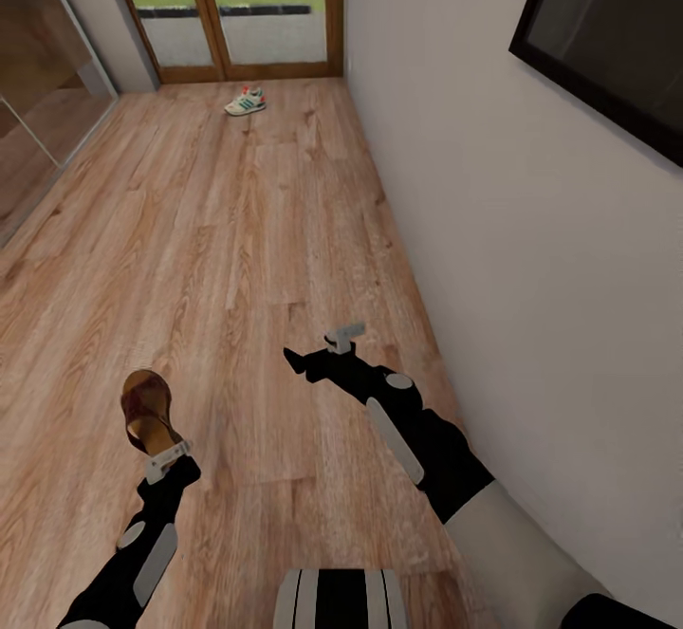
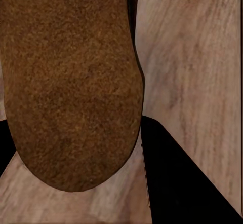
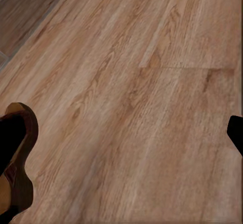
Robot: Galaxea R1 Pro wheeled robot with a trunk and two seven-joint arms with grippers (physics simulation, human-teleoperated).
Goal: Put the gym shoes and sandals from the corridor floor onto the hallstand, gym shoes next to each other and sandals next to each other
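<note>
Here the left gripper [image 1: 156,447] clamps 1 sandal [image 1: 144,408]; right gripper [image 1: 296,360] spread wide, holding nothing; no writing legible.

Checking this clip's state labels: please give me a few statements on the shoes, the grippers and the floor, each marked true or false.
1. The left gripper holds a brown sandal. True.
2. The right gripper carries a gym shoe. False: it holds nothing; whether it is open or shut cannot be told.
3. A gym shoe lies on the corridor floor near the glass doors. True.
4. Both sandals lie on the floor beside the gym shoe. False: the one sandal seen is up in the left gripper, far from that shoe.
5. The wall runs along the robot's right side. True.
</note>
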